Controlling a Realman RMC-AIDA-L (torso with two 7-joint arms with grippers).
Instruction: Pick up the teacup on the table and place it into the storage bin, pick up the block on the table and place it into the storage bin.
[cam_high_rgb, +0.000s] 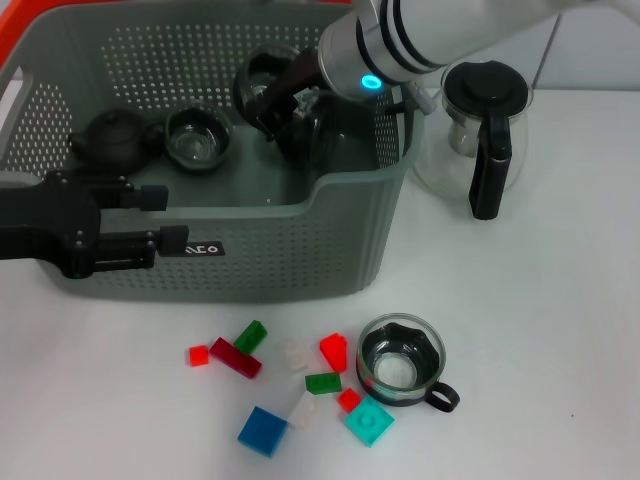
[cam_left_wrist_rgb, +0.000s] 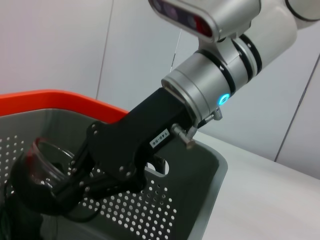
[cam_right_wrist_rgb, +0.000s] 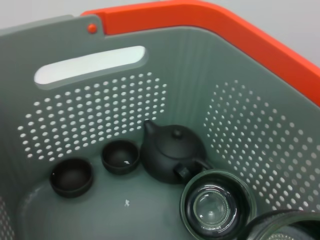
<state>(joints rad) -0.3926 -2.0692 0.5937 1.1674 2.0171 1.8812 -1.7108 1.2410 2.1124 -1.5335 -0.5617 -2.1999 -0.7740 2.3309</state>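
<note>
Glass teacup (cam_high_rgb: 262, 88) in right hand (cam_high_rgb: 268, 100), fingertips hidden.

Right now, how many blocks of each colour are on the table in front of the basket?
red blocks: 3
dark red block: 1
green blocks: 2
white blocks: 2
blue block: 1
teal block: 1
Total: 10
</note>
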